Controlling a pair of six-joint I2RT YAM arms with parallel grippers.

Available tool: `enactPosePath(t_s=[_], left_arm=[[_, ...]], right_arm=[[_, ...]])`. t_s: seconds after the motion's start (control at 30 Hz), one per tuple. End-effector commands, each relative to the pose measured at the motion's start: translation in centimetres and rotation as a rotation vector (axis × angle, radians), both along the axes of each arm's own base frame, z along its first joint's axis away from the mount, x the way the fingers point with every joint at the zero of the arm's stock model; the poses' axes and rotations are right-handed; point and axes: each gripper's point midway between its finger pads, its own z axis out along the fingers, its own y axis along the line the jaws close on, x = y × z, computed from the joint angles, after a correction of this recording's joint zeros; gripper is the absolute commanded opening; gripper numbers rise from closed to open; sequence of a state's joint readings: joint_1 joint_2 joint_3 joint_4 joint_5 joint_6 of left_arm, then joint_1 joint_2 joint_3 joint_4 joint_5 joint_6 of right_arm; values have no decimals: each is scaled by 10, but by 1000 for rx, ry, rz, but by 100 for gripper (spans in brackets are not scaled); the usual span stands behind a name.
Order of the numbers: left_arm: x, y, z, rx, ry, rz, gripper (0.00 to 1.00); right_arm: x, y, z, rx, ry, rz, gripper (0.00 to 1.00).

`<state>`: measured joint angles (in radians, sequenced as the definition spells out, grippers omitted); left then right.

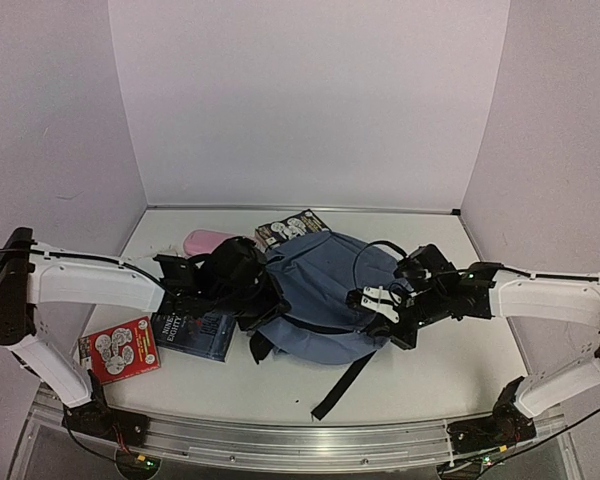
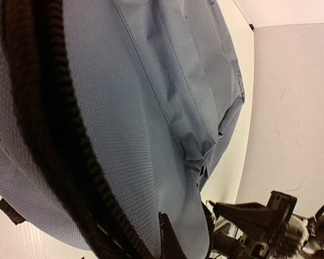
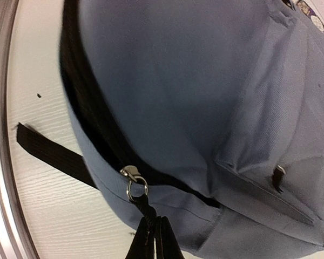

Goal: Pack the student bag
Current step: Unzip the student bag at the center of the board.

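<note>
The student bag (image 1: 320,288) is shown lying flat at the middle of the table (image 1: 430,385), front pocket upward, one black strap (image 1: 342,385) trailing toward the near edge. On its right side, the zipper pull (image 3: 137,189) is seen clamped between the closed jaws of the right gripper (image 3: 152,237), presumably so that the slider can be drawn along the dark zipper track (image 2: 54,135) and the main compartment opened. On its left edge, the jaws of the left gripper (image 1: 260,298) are closed on the fabric beside that track, judged to be a bracing hold against the pull. Items awaiting packing are arranged around the bag: a dark blue book (image 1: 192,332) just beside it, a pink pencil case (image 1: 208,241) behind, and a red card pack (image 1: 120,350) farther left.
</note>
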<state>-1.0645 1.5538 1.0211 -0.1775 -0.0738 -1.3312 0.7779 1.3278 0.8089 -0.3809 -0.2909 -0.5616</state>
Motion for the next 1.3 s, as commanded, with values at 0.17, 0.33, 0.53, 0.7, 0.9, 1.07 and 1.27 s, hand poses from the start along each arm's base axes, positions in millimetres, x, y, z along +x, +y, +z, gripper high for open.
enactPosePath(t_s=[0.17, 0.33, 0.53, 0.7, 0.9, 1.07, 1.27], left_arm=[[-1, 42, 18, 23, -59, 13, 0], [1, 47, 15, -9, -50, 0, 0], [11, 27, -3, -12, -29, -77, 0], [30, -13, -10, 0, -45, -175, 0], [36, -27, -9, -55, -73, -202, 53], [32, -2, 7, -86, -124, -134, 83], [30, 47, 20, -69, -139, 25, 87]], right_arm=[[44, -72, -38, -190, -19, -106, 0], [60, -98, -57, -246, 17, -142, 0], [63, -108, -52, -236, 26, -170, 0], [56, -112, -36, -226, 9, -176, 0], [46, -98, -9, -126, 59, -176, 52], [46, -49, 47, 70, 75, -157, 82], [32, 33, 79, 193, 87, -76, 84]])
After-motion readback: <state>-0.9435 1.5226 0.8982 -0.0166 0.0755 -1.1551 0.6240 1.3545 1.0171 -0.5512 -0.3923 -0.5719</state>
